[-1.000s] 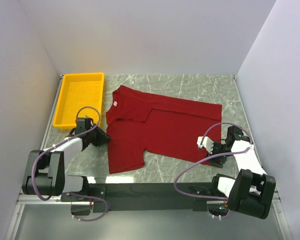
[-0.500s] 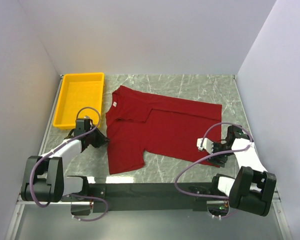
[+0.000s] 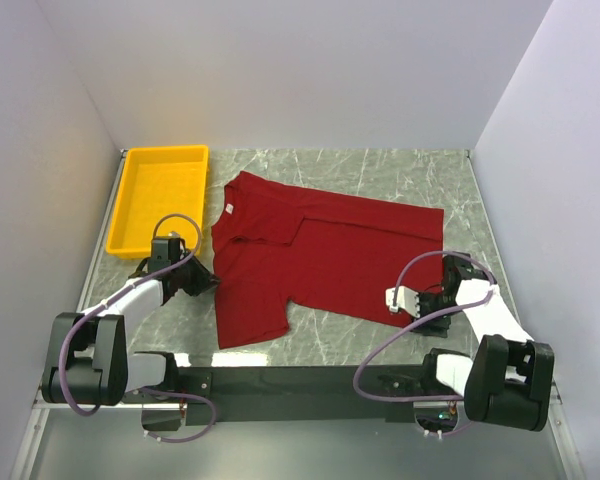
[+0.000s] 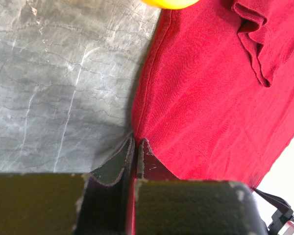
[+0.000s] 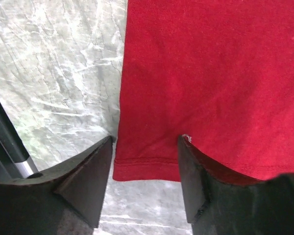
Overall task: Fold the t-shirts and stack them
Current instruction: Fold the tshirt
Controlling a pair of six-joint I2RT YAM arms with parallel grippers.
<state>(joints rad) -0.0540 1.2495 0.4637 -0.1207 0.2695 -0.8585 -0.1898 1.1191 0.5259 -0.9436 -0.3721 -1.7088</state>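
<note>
The dark red t-shirt (image 3: 320, 250) lies partly folded on the marble table, its collar toward the yellow tray. My left gripper (image 3: 212, 281) is at the shirt's left edge. In the left wrist view the left gripper (image 4: 136, 141) is shut, with a strip of the t-shirt (image 4: 210, 98) pinched between the fingers. My right gripper (image 3: 398, 300) sits at the shirt's near right hem corner. In the right wrist view the right gripper (image 5: 146, 139) stands open, and the t-shirt (image 5: 210, 63) has its hem corner lying between the two fingers on the table.
A yellow plastic tray (image 3: 165, 151) stands at the back left; its corner (image 4: 169, 3) shows in the left wrist view. White walls close in the table on three sides. A black rail (image 3: 310, 378) holds the arm bases along the near edge.
The left gripper has shut on the shirt's left edge. The right gripper has slid left and nearer onto the hem corner, its fingers a little narrower.
</note>
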